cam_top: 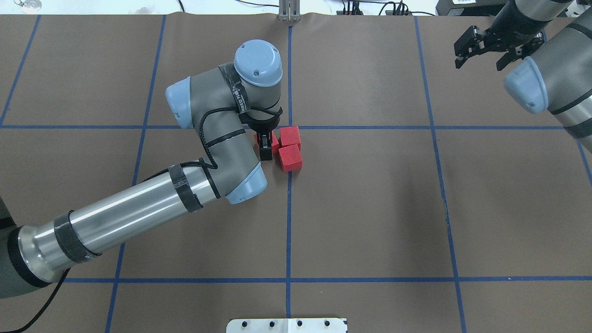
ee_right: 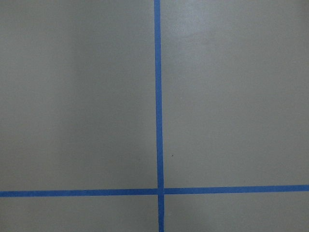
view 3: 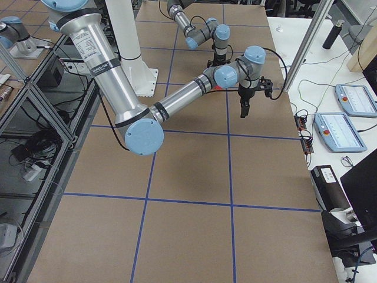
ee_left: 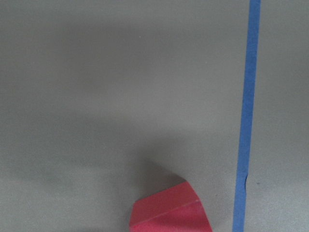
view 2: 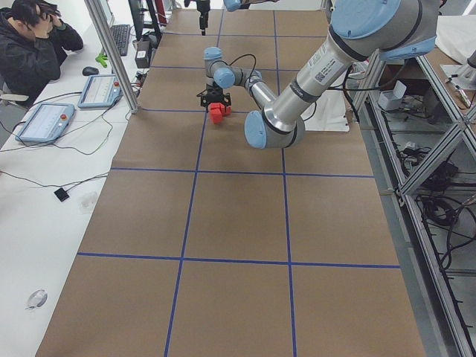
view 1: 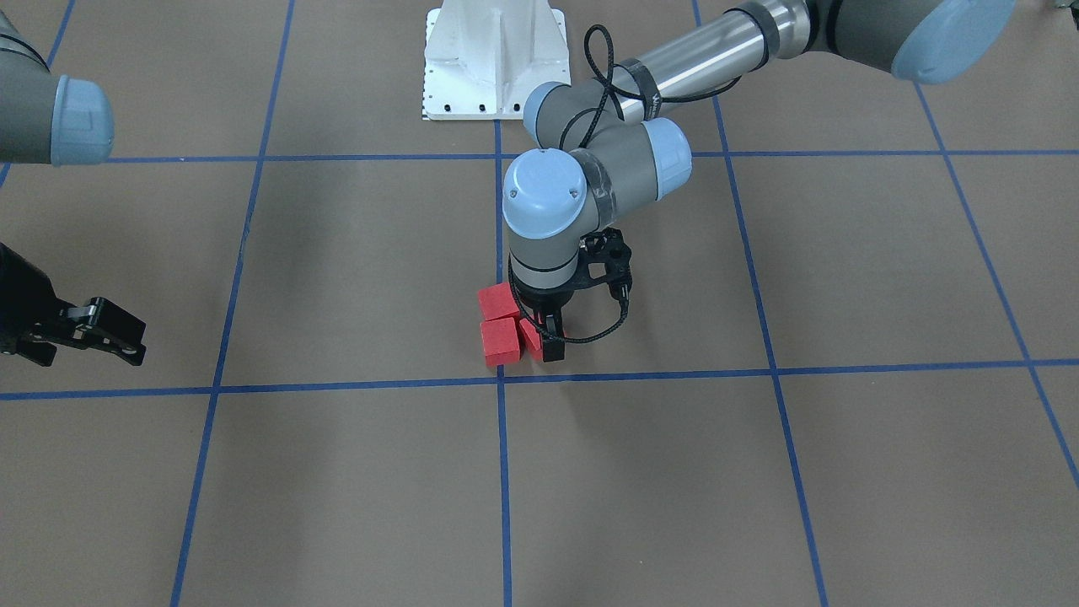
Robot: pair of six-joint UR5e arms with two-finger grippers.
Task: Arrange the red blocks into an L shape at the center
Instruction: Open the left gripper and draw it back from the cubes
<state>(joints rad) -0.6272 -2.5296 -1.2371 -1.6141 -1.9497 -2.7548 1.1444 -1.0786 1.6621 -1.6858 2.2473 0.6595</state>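
Two red blocks (cam_top: 290, 137) (cam_top: 290, 158) lie touching each other just on the robot's side of the center tape crossing (cam_top: 289, 127). They also show in the front view (view 1: 500, 341) (view 1: 498, 301), near the crossing (view 1: 501, 379). My left gripper (cam_top: 266, 147) points straight down and is open just above the third red block (cam_top: 274, 144), which sits tilted against the block nearest the crossing. The front view shows this block (view 1: 530, 337) and the gripper (view 1: 541, 341); its top edge shows in the left wrist view (ee_left: 169, 212). My right gripper (cam_top: 478, 64) is open and empty, far off to the right.
The white robot base (view 1: 493, 59) stands at the table's near edge. The left arm's elbow and forearm (cam_top: 138, 208) stretch over the left half of the floor. An operator (view 2: 33, 44) sits at a desk with tablets beyond the far edge.
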